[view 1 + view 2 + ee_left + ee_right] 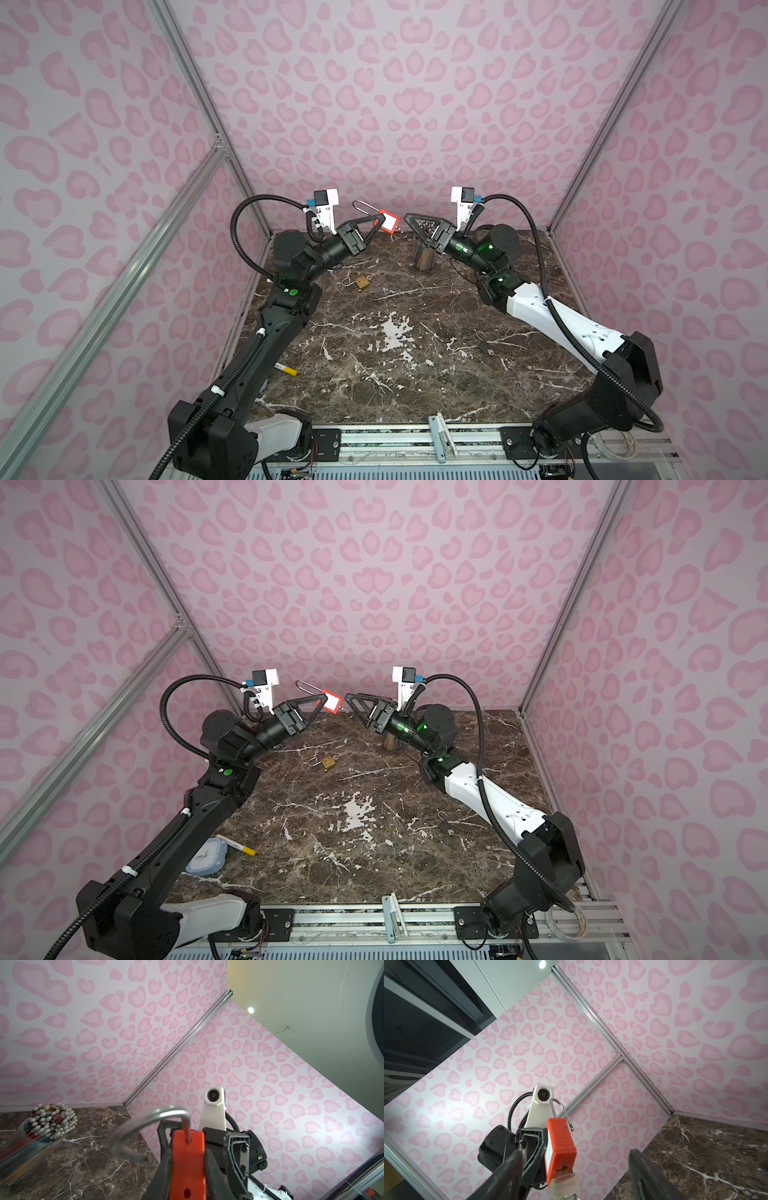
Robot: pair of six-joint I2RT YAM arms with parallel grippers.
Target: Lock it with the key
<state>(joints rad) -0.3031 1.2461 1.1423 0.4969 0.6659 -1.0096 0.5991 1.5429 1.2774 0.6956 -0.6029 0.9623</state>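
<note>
Desk centre: bare marble desk between the arms, free to cross.
Back edge: pencil cup stands below the right gripper, blocking a low pass.
Left-centre: brass padlock lies alone.
Right side: small dark padlock lies near the right arm.
Near-left corner: marker and blue clock, partly under the left arm.
Mid-air: red padlock, clamped in the left gripper, fills the gap. Its key sits between the spread right fingers, touching neither.

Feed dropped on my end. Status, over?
Left tool shut on red padlock, shackle open. Right tool open, close to the key in the padlock's base. Padlock between them.
</note>
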